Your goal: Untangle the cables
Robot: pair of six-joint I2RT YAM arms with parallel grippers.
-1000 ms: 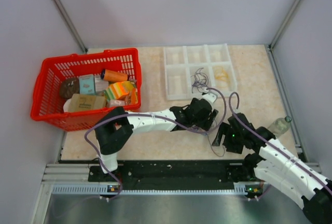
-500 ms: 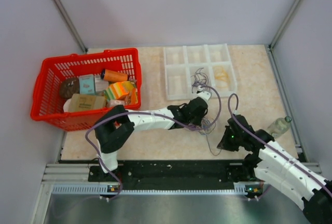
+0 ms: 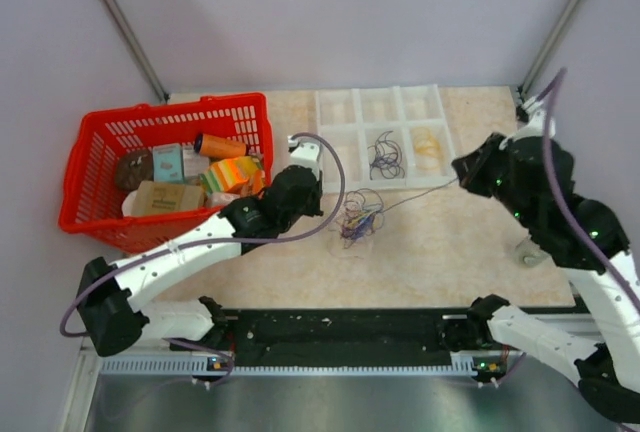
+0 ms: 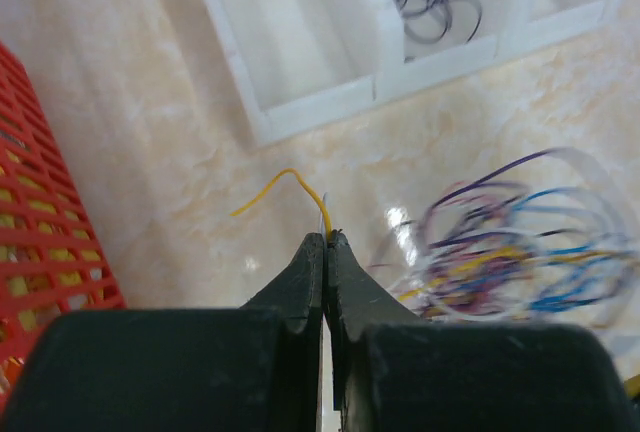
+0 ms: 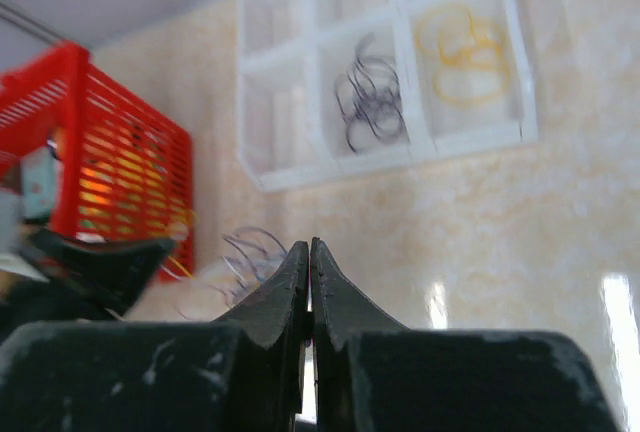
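Arms pulled apart, left tool (image 4: 326, 238) pinching yellow wire (image 4: 288, 172), right tool (image 5: 310, 245) gripping taut strand (image 3: 420, 196)

**Counter** (image 3: 450, 247): cream-beige, marbled with paler veining.
**Cables** (image 3: 358, 220): tangle of purple, blue, yellow and whitish strands.
**Yellow strand** (image 4: 272, 188): plain yellow, at the tip of the black left hand (image 4: 326, 239).
**Grey strand** (image 3: 422, 191): thin and pale, on the side of the black right hand (image 5: 310, 246).
**Tray** (image 3: 320, 147), far edge: white.
**Dark coil** (image 3: 384, 155): purple-black.
**Yellow coil** (image 3: 428, 142): pale yellow.
**Basket** (image 3: 165, 110), left edge: red lattice.
**Orange cylinder** (image 3: 220, 145): orange with a dark end.
**Teal box** (image 3: 168, 162): teal.
**Tan box** (image 3: 165, 197): tan.
**Striped pack** (image 3: 232, 172): yellow, green and orange bands.
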